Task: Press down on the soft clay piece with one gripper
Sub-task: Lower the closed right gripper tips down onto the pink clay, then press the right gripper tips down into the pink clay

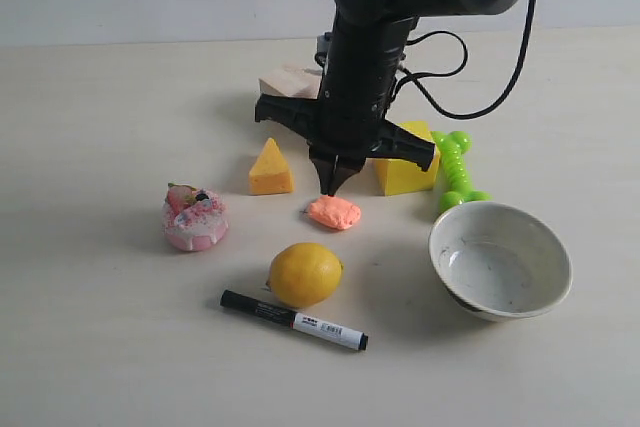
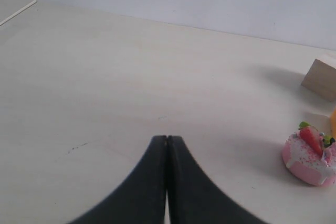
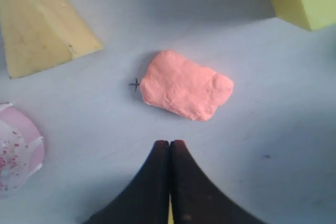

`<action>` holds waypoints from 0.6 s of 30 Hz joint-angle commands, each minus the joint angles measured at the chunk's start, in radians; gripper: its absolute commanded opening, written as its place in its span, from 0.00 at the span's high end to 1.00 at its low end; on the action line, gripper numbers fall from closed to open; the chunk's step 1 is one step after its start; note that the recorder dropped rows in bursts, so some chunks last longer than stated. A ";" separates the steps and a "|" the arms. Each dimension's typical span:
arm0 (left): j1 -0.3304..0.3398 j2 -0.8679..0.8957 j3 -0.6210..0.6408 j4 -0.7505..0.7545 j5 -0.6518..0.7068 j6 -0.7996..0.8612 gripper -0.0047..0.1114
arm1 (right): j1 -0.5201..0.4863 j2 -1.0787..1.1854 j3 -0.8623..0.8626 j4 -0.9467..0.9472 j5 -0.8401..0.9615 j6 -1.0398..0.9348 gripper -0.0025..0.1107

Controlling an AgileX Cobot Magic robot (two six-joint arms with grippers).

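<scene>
The small salmon-orange lump of soft clay (image 1: 333, 212) lies flat on the pale bench (image 1: 100, 347) near the middle of the things, its top lumpy and uneven. In the exterior view it sits between the orange-yellow cheese-like wedge (image 1: 270, 169) and the bright yellow block (image 1: 405, 172), with the yellow lemon (image 1: 305, 274) in front of it.

The right gripper (image 1: 334, 185), a black tool with a wide crossbar on a thick dark grey arm, points down just behind the clay. Its two tapered fingers are pressed together with nothing between them. The right wrist view shows a strip of bare bench between the fingertips (image 3: 160, 150) and the clay, so they are apart. It also shows a tiny black cross mark (image 3: 135, 84) on the bench touching the clay's edge.

The left gripper (image 2: 167, 142) likewise has its fingers closed tight and holds nothing. It is over bare bench, with the pink frosted cake toy (image 2: 311, 156) and a pale wooden block (image 2: 323, 80) off to one side.

A black-and-white marker pen (image 1: 294, 320) lies just in front of the lemon. A white bowl (image 1: 500, 259) (clean inside) stands to the right in the exterior view. A green bone-shaped toy (image 1: 458, 169) lies behind the bowl, just beside the yellow block.
</scene>
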 commanded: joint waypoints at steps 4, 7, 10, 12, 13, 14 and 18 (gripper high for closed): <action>-0.006 -0.006 -0.004 -0.002 -0.009 -0.001 0.96 | -0.008 0.037 -0.004 0.011 -0.005 0.046 0.98; -0.006 -0.006 -0.004 -0.002 -0.009 -0.001 0.96 | -0.012 0.053 -0.004 0.019 -0.007 0.054 0.98; -0.006 -0.006 -0.004 -0.002 -0.009 -0.001 0.96 | -0.014 0.060 -0.004 0.021 -0.007 0.054 0.98; -0.006 -0.006 -0.004 -0.002 -0.009 -0.001 0.96 | -0.016 0.063 -0.004 0.021 -0.013 0.054 0.98; -0.006 -0.006 -0.004 -0.002 -0.009 -0.001 0.96 | -0.018 0.063 -0.004 0.020 -0.023 0.054 0.98; -0.006 -0.006 -0.004 -0.002 -0.009 -0.001 0.96 | -0.019 0.063 -0.004 0.019 -0.027 0.054 0.98; -0.006 -0.006 -0.004 -0.002 -0.009 -0.001 0.96 | -0.019 0.065 -0.004 0.009 -0.051 0.054 0.98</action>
